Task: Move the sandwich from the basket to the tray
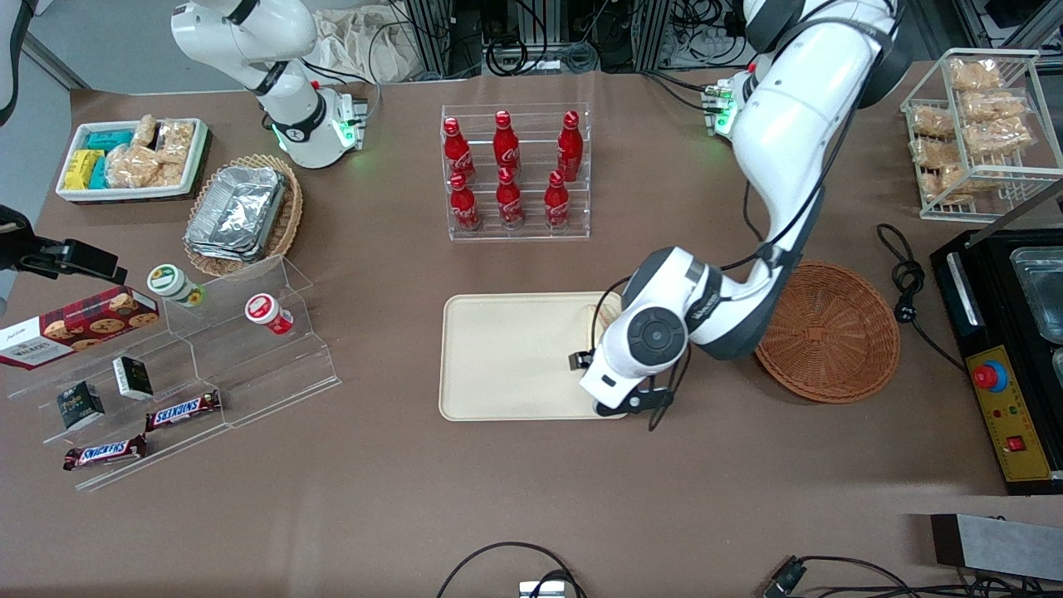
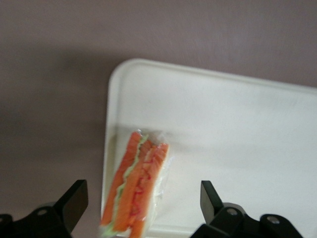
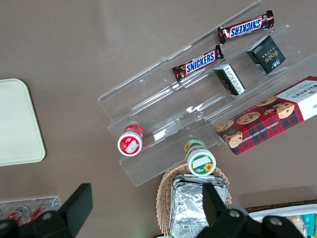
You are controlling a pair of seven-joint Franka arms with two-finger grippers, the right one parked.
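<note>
Sandwich wedge in clear wrap, orange-green filling, lying on big cream rectangular tray near its edge. Left gripper hovering right over it, fingers spread wide, gripping nothing. Round brown wicker basket sits just beside tray.

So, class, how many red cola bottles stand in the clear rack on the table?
6, in the clear rack farther from the camera than the tray: three in the upper row, three in the lower row. None seem hidden. The open hand hangs over the sandwich on the tray.
</note>
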